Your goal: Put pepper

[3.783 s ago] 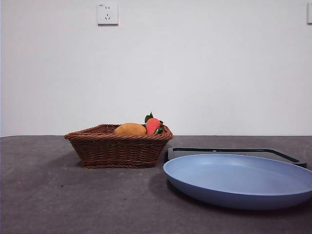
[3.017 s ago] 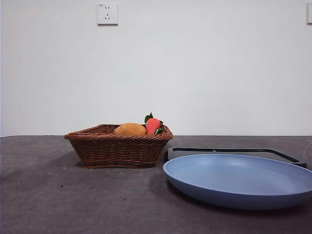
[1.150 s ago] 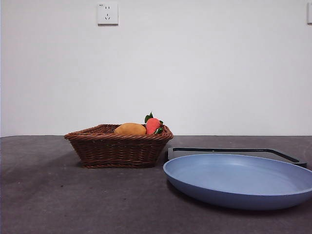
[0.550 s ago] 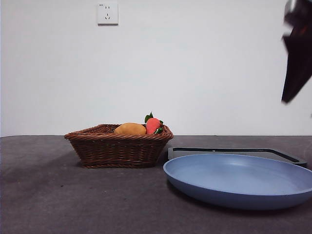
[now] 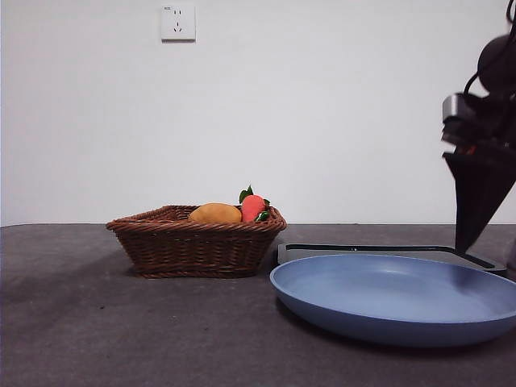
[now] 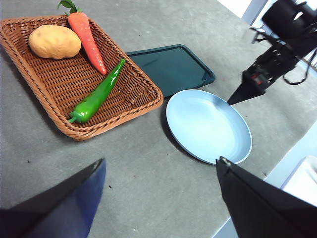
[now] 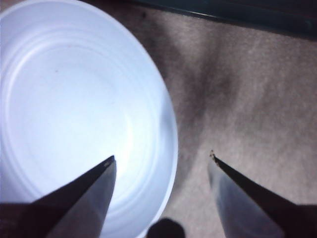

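Observation:
The pepper (image 6: 99,94), long, glossy and green, lies on the floor of the wicker basket (image 6: 126,118). In the front view the basket's wall (image 5: 193,251) hides it. My left gripper (image 6: 159,161) is open and empty, high above the table in front of the basket. My right gripper (image 7: 162,155) is open and empty. It hangs low over the right rim of the blue plate (image 7: 74,99). It shows in the front view (image 5: 464,244) and in the left wrist view (image 6: 233,101), with the plate under it (image 5: 387,300) (image 6: 208,124).
An orange carrot (image 6: 86,32) (image 5: 252,208) and a rounded yellow-orange potato (image 6: 54,42) (image 5: 214,214) lie at the basket's far end. A dark tray (image 6: 173,67) (image 5: 387,249) (image 7: 223,10) lies behind the plate, beside the basket. A wall socket (image 5: 178,22) is on the back wall.
My right arm has come into the front view at the top right and moved down to just above the plate's right rim. The basket, plate and tray have not moved.

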